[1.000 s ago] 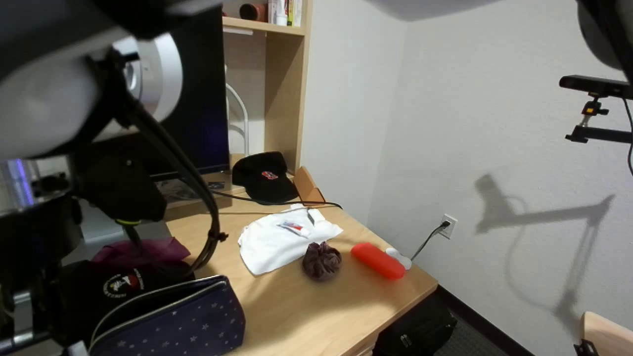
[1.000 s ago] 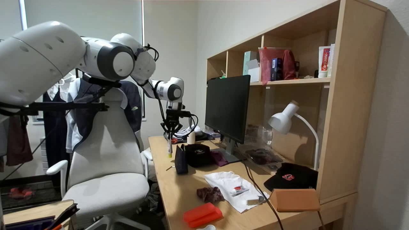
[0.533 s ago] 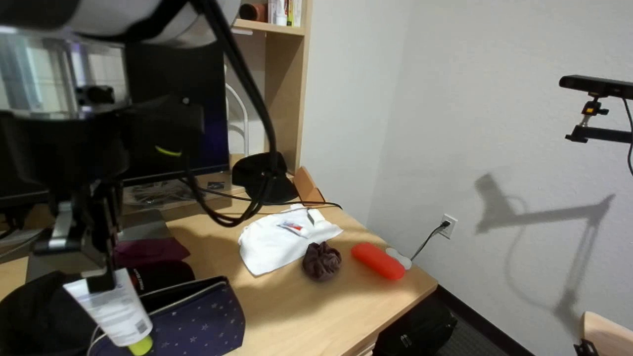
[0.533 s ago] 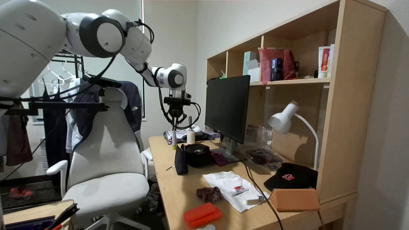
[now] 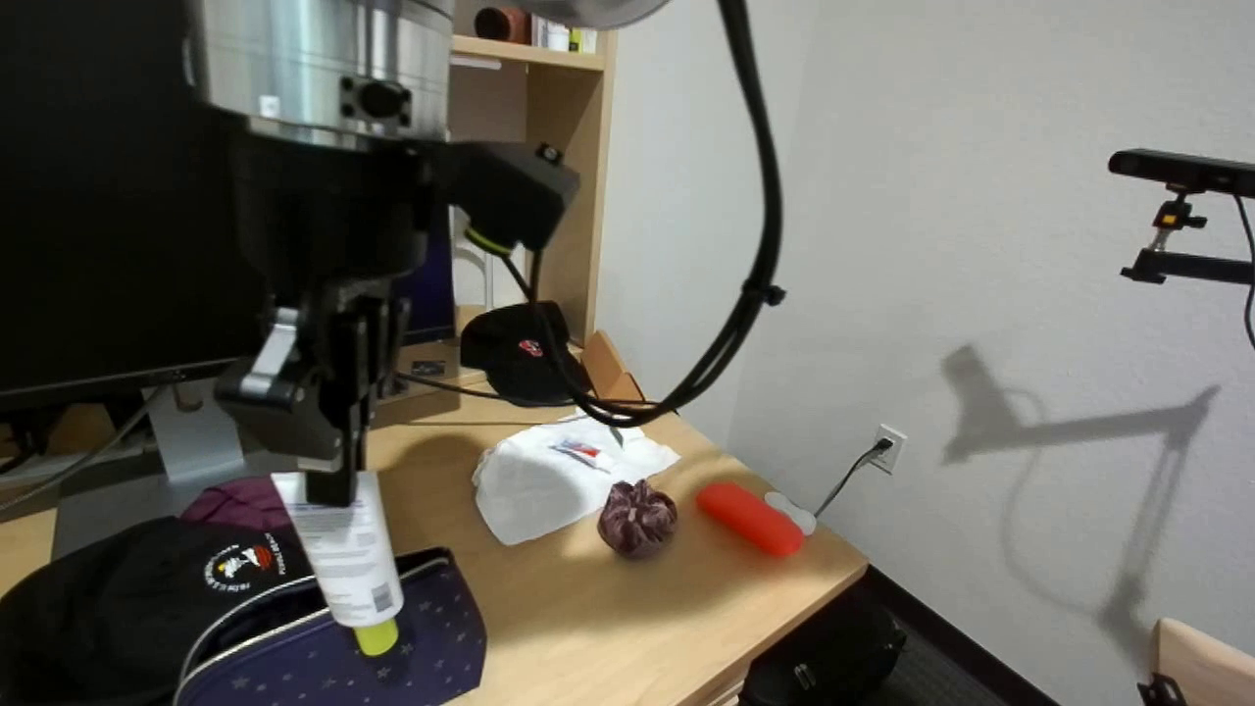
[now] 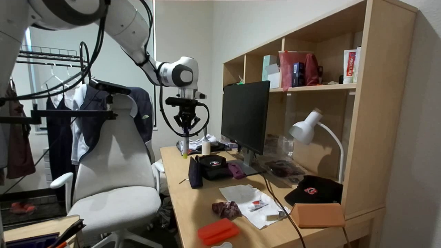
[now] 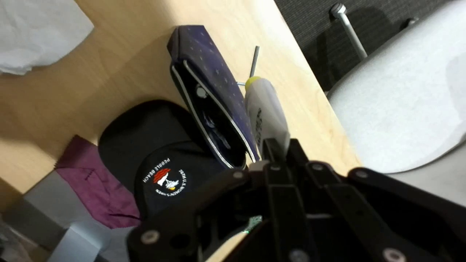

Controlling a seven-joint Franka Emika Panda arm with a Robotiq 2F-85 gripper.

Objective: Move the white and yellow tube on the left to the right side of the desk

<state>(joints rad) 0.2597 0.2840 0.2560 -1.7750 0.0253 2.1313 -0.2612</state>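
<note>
My gripper (image 5: 338, 471) is shut on the flat upper end of the white and yellow tube (image 5: 345, 559). The tube hangs with its yellow-green cap down, tilted slightly, above the light wood desk (image 5: 608, 628). In an exterior view (image 6: 185, 145) the tube shows above the desk's far part, beyond the dark pouch. In the wrist view the tube (image 7: 267, 109) extends from the fingertips (image 7: 282, 147) beside the pouch, on the chair's side. The tube's gripped end is partly hidden by the fingers.
A dark blue star pouch (image 5: 422, 628) stands open below the tube, beside a black cap (image 5: 147, 598). A monitor (image 6: 245, 117) stands behind. White paper (image 5: 549, 480), a scrunchie (image 5: 637, 520) and a red case (image 5: 750, 518) lie farther along. A chair (image 6: 117, 199) adjoins the desk edge.
My gripper has risen with the tube held in it. In an exterior view the arm and gripper have moved rightward into the picture, bringing the tube into sight. The desk objects have not visibly moved.
</note>
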